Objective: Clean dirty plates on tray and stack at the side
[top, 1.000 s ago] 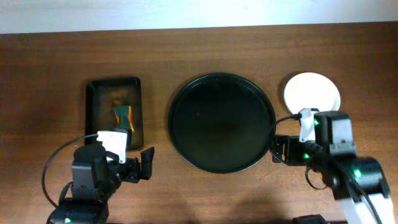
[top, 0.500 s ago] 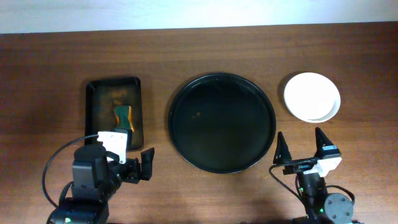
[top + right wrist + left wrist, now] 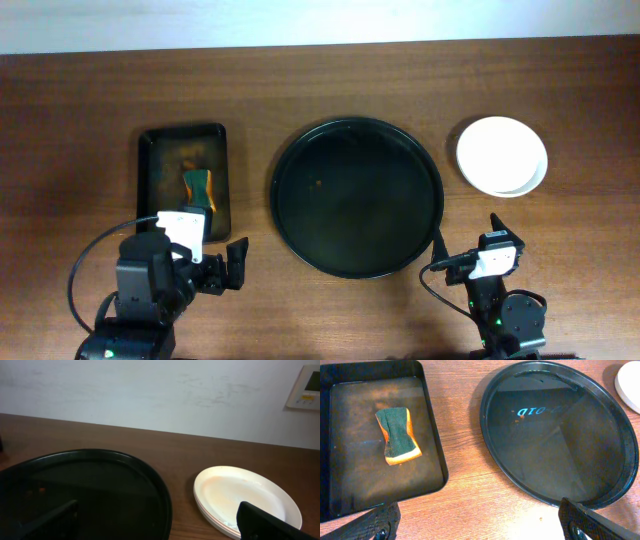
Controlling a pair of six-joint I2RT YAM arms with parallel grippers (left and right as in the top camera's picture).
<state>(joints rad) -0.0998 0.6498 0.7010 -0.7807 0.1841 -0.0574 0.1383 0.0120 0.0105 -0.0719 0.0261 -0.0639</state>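
1. The tray (image 3: 357,197) lies in the middle of the worktop (image 3: 320,70), bare but for a small orange speck (image 3: 522,416).
2. The plates (image 3: 502,156) sit stacked on the worktop to the right of the tray, not touching it (the right wrist view shows layered rims).
3. Pale blue mirrored lettering (image 3: 538,410) glints on the tray; I cannot read it.
4. Left of the tray, a small rectangular tray (image 3: 150,200) holds a green-and-orange sponge (image 3: 198,187).
5. The left gripper (image 3: 480,525) has its jaws spread wide, gripping nothing; the right gripper (image 3: 160,522) is likewise spread and empty.
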